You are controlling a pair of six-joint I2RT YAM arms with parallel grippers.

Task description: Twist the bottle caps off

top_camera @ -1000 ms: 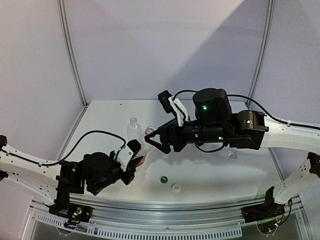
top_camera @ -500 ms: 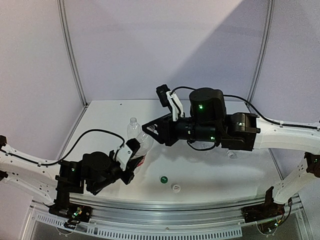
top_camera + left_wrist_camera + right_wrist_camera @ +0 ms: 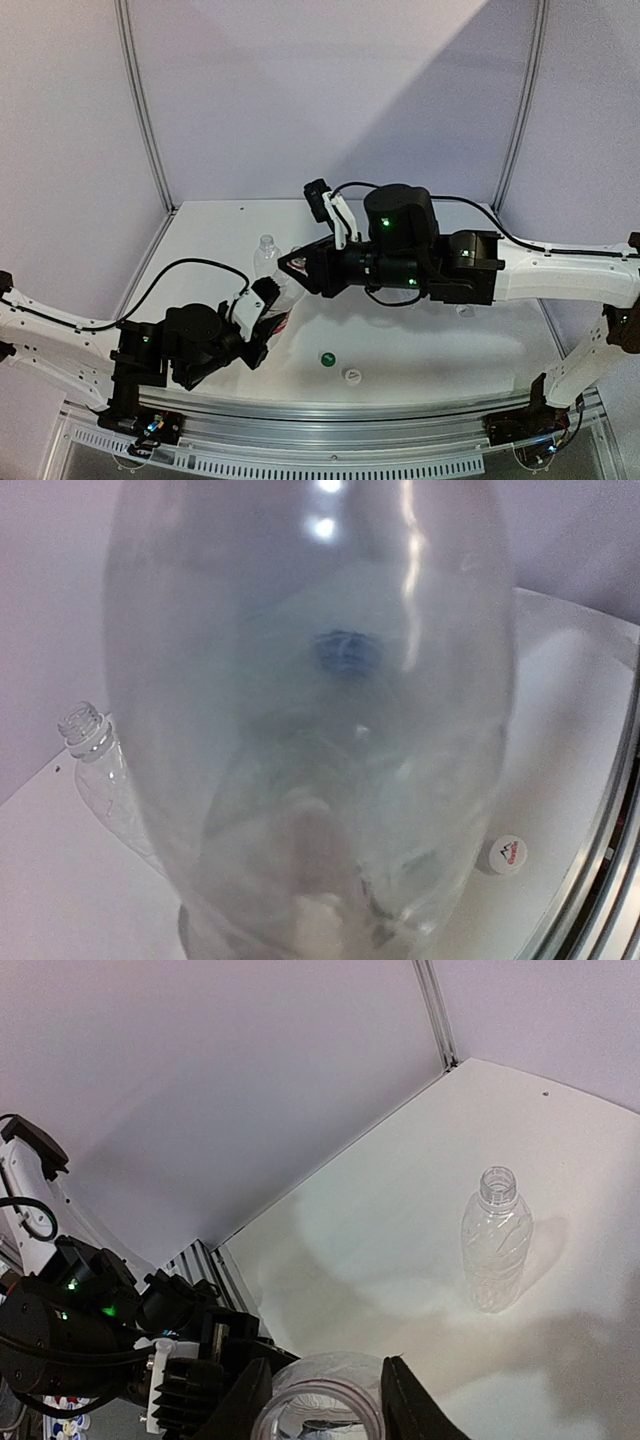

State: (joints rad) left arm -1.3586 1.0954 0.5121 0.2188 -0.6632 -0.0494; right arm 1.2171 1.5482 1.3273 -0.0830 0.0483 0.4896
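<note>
I see green cap and white cap off, right of left pincer gripping a bottle; right pincer clamped on its top, unscrewing left.

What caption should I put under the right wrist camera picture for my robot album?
Right hand pinching the top of the held bottle, an open bottle standing behind on the table.

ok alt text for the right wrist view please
The right tool pinches the top of a clear bottle at the bottom edge. Beyond, an uncapped bottle stands upright on the white table.
</note>
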